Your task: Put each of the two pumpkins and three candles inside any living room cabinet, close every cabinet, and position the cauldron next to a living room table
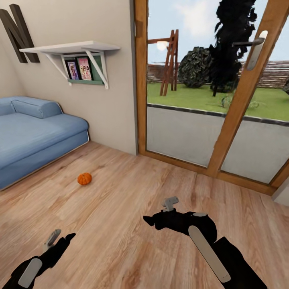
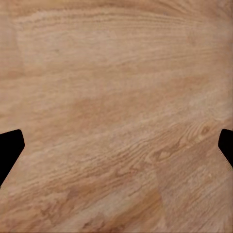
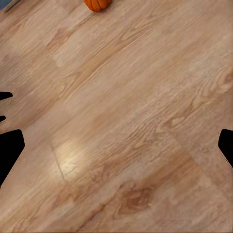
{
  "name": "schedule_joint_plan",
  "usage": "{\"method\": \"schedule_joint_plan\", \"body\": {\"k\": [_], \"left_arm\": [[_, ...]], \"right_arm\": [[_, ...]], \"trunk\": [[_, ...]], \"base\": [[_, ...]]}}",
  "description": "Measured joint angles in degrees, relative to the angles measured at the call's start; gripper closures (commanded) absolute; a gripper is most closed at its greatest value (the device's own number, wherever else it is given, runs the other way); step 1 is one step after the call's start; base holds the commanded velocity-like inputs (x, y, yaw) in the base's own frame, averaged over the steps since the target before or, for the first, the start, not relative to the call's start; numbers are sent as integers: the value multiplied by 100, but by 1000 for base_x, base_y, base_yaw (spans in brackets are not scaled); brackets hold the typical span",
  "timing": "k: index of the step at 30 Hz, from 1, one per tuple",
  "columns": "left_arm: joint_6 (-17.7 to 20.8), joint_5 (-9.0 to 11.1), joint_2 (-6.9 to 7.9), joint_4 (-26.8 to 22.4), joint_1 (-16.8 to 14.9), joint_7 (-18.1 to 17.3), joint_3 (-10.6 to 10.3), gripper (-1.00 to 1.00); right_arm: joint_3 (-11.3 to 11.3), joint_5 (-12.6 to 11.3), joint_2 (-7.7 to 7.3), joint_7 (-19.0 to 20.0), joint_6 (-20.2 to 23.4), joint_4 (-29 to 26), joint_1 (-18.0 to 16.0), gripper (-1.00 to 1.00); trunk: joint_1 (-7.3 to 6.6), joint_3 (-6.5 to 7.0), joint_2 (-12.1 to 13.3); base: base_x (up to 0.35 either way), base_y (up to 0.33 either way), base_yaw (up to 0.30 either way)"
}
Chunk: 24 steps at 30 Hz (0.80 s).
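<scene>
One small orange pumpkin lies on the wooden floor just in front of the blue sofa; the right wrist view catches it too, as an orange pumpkin at the picture's edge. My left gripper hangs low over bare floor, nearer me than the pumpkin. My right gripper is off to the pumpkin's right, also over floor. Both wrist views show the fingertips far apart with nothing between them, so both grippers are open. Candles, cabinet, cauldron and table are out of view.
A blue sofa fills the left side. A white wall shelf with pictures hangs above it. A wood-framed glass door to the garden takes up the right. Open wooden floor lies ahead.
</scene>
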Motion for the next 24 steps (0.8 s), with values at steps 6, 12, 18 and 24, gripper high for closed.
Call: {"method": "schedule_joint_plan", "body": {"k": [6, 12, 18, 24], "left_arm": [[-2, 18, 8, 194, 1, -1, 25, -100], [-4, 16, 11, 254, 0, -8, 29, -100], [-11, -29, 5, 260, 0, -9, 19, -100], [-13, -20, 7, 261, 0, -15, 11, -100]], "right_arm": [[12, 0, -9, 9, 6, -5, 6, -100], [-46, 0, -19, 82, 30, -9, 58, -100], [-61, 0, -20, 98, 38, -9, 69, -100], [-71, 2, -18, 97, 42, -9, 47, -100]], "trunk": [[0, 0, 0], [0, 0, 0], [0, 0, 0], [0, 0, 0]], "base": [[311, 183, 0], [305, 194, 0], [304, 196, 0], [298, 200, 0]]}}
